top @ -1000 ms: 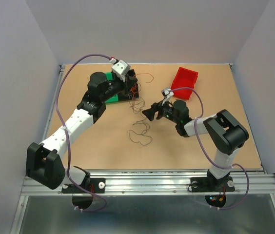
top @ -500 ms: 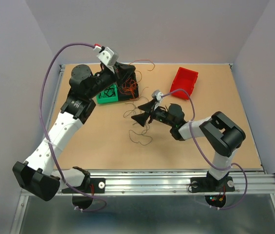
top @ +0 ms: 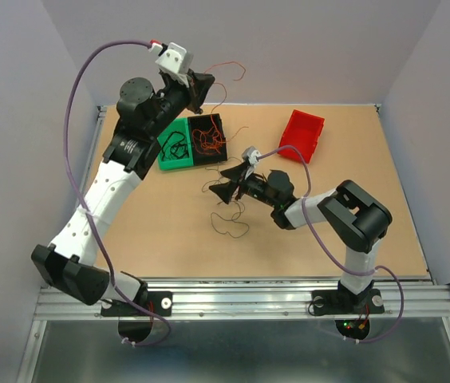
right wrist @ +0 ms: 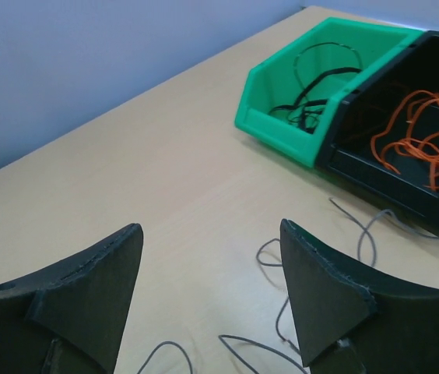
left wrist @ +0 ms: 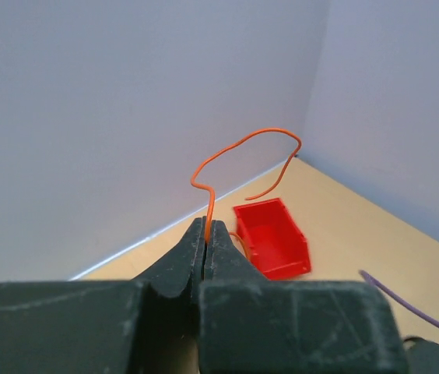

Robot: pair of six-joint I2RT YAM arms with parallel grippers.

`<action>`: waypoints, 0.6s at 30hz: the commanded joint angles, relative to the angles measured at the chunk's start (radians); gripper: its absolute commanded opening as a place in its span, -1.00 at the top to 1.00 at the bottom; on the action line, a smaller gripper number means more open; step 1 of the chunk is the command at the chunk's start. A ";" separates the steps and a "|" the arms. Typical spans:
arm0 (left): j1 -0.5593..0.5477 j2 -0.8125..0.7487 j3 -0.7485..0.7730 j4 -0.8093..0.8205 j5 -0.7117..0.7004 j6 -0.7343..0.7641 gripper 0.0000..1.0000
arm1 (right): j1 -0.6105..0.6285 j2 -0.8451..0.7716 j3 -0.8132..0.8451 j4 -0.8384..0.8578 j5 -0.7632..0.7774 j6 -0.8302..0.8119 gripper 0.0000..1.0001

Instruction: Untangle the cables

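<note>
My left gripper point(top: 206, 86) is raised high near the back wall, shut on one orange-red cable point(top: 239, 69). In the left wrist view that cable point(left wrist: 243, 144) curls up and to the right from the pinched fingertips point(left wrist: 205, 227). Thin brownish-grey cables point(top: 229, 226) lie loose on the table. My right gripper point(top: 226, 188) hovers low over them, open and empty. In the right wrist view its jaws point(right wrist: 208, 230) stand wide apart with grey strands point(right wrist: 363, 234) on the table between and beyond them.
A green bin point(top: 175, 166) holds black wires and a black bin point(top: 209, 163) beside it holds orange ones; both show in the right wrist view, the green bin point(right wrist: 278, 128) and the black bin point(right wrist: 375, 175). An empty red bin point(top: 301, 134) sits at the back right.
My left arm has risen from the black bin toward the back wall, lifting part of the orange-red cable. My right gripper has slid left over the loose strands.
</note>
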 commanded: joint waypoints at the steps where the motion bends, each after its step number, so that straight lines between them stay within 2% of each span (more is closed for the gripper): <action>1: 0.062 0.093 0.099 0.008 -0.141 0.019 1.00 | 0.006 -0.037 -0.028 0.071 0.190 -0.017 -0.51; 8: 0.137 0.273 0.162 0.061 -0.190 -0.021 1.00 | 0.006 -0.103 -0.093 0.073 0.362 -0.018 -0.45; 13: 0.143 0.411 0.257 0.019 -0.222 0.001 1.00 | 0.004 -0.134 -0.135 0.076 0.534 0.000 -0.40; 18: 0.156 0.521 0.290 0.011 -0.220 -0.013 1.00 | 0.006 -0.146 -0.156 0.091 0.602 0.009 -0.32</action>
